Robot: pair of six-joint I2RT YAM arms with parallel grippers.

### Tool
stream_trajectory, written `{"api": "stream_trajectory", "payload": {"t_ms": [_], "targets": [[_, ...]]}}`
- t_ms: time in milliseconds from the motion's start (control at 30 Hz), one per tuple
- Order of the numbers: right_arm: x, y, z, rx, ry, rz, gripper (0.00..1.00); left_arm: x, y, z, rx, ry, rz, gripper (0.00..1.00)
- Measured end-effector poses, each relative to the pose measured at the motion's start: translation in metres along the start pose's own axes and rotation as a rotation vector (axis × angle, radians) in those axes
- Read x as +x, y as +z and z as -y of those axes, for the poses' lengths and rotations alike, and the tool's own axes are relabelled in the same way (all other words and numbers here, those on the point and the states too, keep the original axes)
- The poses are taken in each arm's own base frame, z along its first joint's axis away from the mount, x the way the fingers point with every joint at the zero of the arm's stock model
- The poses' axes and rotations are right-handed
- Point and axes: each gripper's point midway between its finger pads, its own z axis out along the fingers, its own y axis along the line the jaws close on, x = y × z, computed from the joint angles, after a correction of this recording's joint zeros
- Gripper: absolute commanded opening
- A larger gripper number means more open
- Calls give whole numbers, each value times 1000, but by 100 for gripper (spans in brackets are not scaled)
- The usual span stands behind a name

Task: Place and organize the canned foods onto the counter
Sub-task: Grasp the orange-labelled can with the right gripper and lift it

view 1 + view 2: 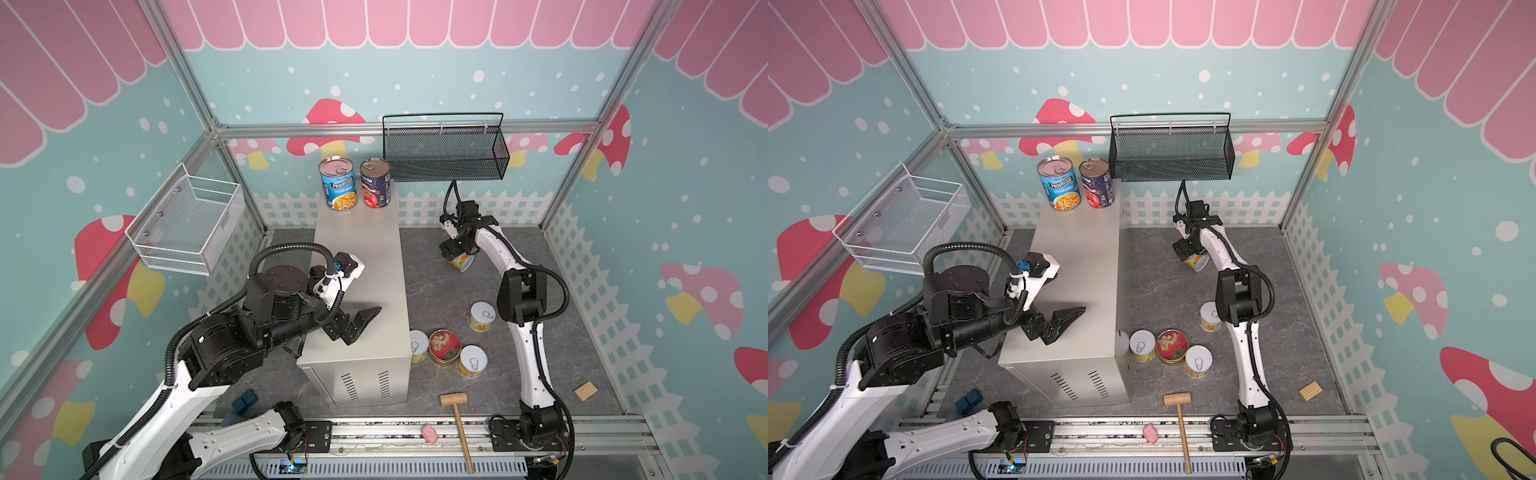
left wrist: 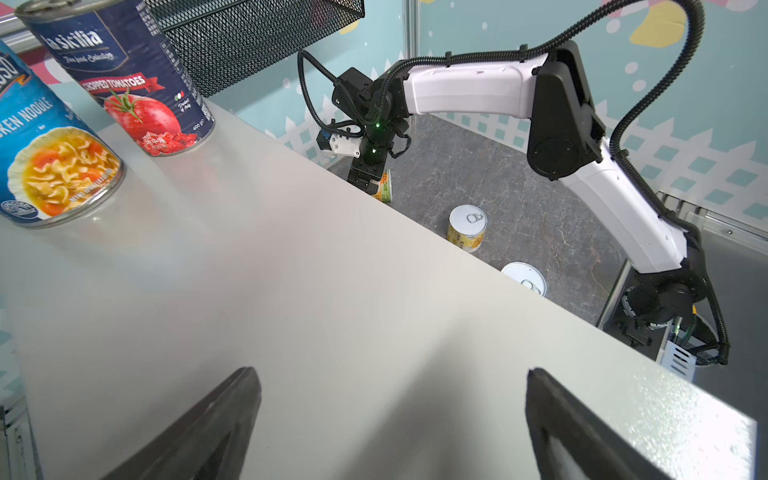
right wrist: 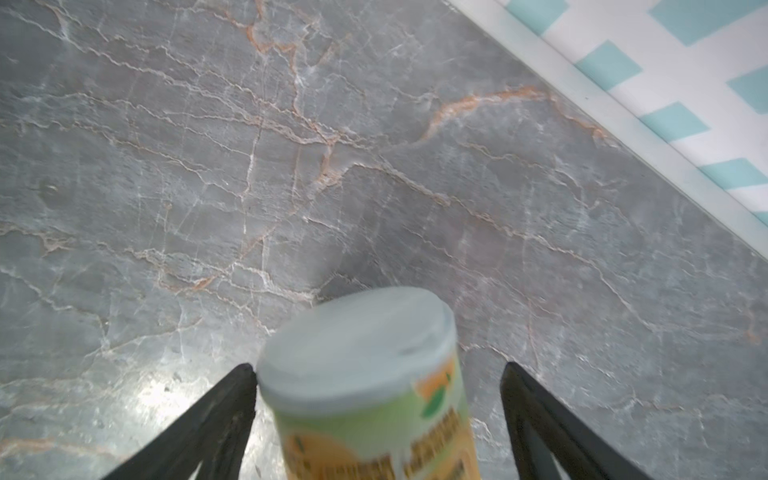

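Right gripper (image 3: 378,366) stands open astride the short yellow can (image 3: 357,353) on the marbled base (image 1: 440,299) beside the bench (image 1: 361,257). The can looks rigid, smooth and slippery, so clamp mid-wall. Left gripper (image 2: 392,370) hangs open and empty over the bench

I saw a tall light-blue soup can (image 1: 338,187), a tall navy can (image 1: 375,187) with red tomatoes, short yellow pale-topped cans (image 1: 481,318), a flat red-lidded gold tin (image 1: 444,347), beige-grey metal cabinet (image 1: 365,266), grey marble-veined floor (image 3: 249,166).

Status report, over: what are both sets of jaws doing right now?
Left jaws open, empty, over the counter. Right jaws open around a yellow can, one side not touching. Nothing blocking.
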Motion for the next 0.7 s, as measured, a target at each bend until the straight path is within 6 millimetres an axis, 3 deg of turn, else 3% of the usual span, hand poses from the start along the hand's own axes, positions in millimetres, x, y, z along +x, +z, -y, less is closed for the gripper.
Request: {"api": "stream_trajectory", "payload": {"t_ms": [233, 400, 567, 700], "targets": [[8, 17, -14, -7, -35, -59, 93, 1, -4, 0, -1, 0, 1, 99], [15, 20, -15, 1, -43, -88, 86, 3, -4, 0, 0, 1, -5, 99], [15, 20, -19, 33, -70, -110, 76, 3, -4, 0, 0, 0, -6, 99], [14, 19, -25, 47, -81, -119, 61, 3, -4, 0, 0, 0, -6, 99]]}}
